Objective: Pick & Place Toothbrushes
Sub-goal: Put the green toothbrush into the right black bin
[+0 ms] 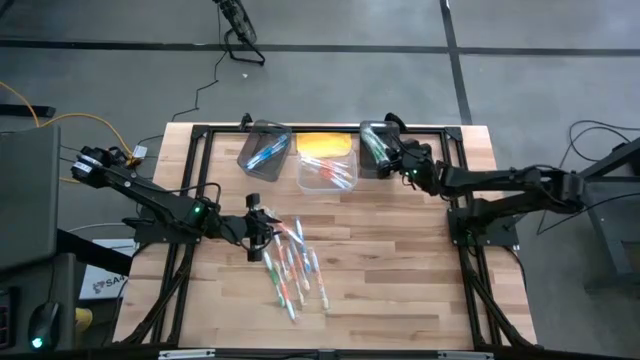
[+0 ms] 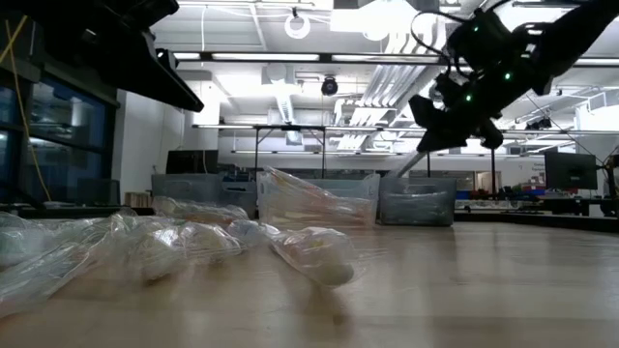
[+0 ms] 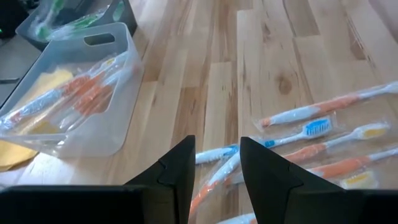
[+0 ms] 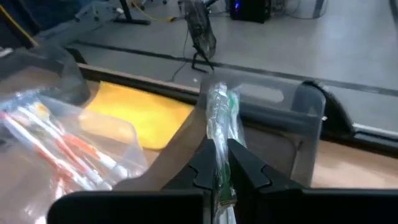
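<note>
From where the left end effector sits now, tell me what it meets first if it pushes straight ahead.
Probably the wrapped blue toothbrush lying just past the left end effector, at the near edge of the loose toothbrushes; depth is hard to judge. The clear bin sits off to one side.

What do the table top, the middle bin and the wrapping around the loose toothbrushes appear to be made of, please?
Table top: pale wood, probably butcher block, with visible grain, knots and joined strips, in a low-sheen finish.
Middle bin: translucent frosted plastic, by the look of it; the contents and the yellow sheet beneath show through its wall.
Toothbrushes: each looks sealed in a thin clear film sleeve that glints and crinkles.
</note>
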{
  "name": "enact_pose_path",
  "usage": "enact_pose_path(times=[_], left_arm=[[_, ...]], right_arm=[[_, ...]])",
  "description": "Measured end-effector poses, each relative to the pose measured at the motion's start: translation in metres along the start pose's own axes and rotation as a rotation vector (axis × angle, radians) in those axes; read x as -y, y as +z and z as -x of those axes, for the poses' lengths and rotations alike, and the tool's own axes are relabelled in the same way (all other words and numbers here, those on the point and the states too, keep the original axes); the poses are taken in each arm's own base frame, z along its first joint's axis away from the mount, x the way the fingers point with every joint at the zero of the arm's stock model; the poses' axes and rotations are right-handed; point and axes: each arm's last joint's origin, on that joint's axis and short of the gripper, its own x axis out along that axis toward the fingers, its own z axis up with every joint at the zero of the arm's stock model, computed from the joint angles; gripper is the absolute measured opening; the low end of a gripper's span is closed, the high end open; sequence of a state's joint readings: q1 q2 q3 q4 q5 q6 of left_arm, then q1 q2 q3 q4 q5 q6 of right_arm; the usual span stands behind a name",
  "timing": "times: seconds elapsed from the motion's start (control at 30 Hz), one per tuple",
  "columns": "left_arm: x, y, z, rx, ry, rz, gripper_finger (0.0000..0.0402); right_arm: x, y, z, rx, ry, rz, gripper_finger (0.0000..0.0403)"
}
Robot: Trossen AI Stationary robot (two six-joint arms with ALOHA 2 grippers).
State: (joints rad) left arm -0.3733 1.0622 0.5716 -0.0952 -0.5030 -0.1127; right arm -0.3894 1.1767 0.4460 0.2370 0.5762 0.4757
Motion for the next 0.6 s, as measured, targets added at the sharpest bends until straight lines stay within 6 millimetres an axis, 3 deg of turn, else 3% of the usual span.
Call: enact_pose_path(times=[0.2, 0.4, 0.6], left_arm=[[0.0, 0.0, 0.0, 0.0, 0.0, 0.001, 0.0122], [0.0, 0.0, 0.0, -0.001, -0.005, 0.016, 0.0122], [0.0, 0.0, 0.0, -0.003, -0.007, 0.023, 0.0122]], right_arm=[[-0.002, -0.01, -0.017, -0.005, -0.019, -0.006, 0.0017], [0.002, -0.021, -0.028, -0.065, -0.036, -0.031, 0.0079], [0.002, -0.016, -0.025, -0.046, -0.034, -0.063, 0.0142]])
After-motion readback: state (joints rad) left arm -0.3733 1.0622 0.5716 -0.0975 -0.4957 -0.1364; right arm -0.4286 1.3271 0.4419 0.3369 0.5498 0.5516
